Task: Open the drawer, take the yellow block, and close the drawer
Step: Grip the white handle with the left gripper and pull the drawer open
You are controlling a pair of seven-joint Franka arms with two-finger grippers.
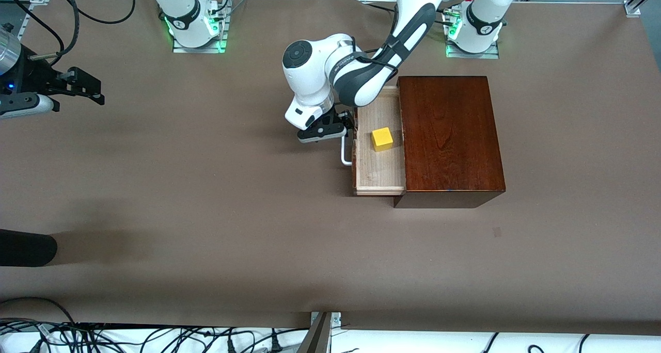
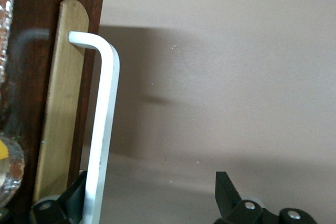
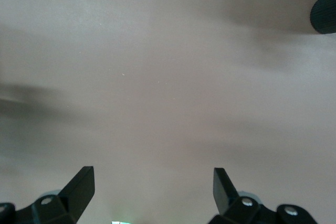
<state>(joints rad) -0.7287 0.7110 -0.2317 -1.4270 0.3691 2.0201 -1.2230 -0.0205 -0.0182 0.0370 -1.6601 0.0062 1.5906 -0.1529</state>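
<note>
Front view shows the yellow block sitting in the drawer, which is pulled out of the box toward the right arm's end of the table. The block rests on the pale tray floor, close to the box's edge and about midway along the tray's length. The drawer's long axis runs toward the front camera, and its white handle sticks out from the dark front.

My left gripper is down at that handle. In the left wrist view my fingers stand apart, with the handle running up just inside one of them; nothing is clamped, so I am released around the loop. The block lies past the drawer front from me, toward the box, so I judge the next move to be a lift clear of the handle, a short shift over the tray, then a descent onto the block.

My right gripper waits over bare table at the right arm's end, fingers wide and empty. The left one is plainly nearer to the block.
</note>
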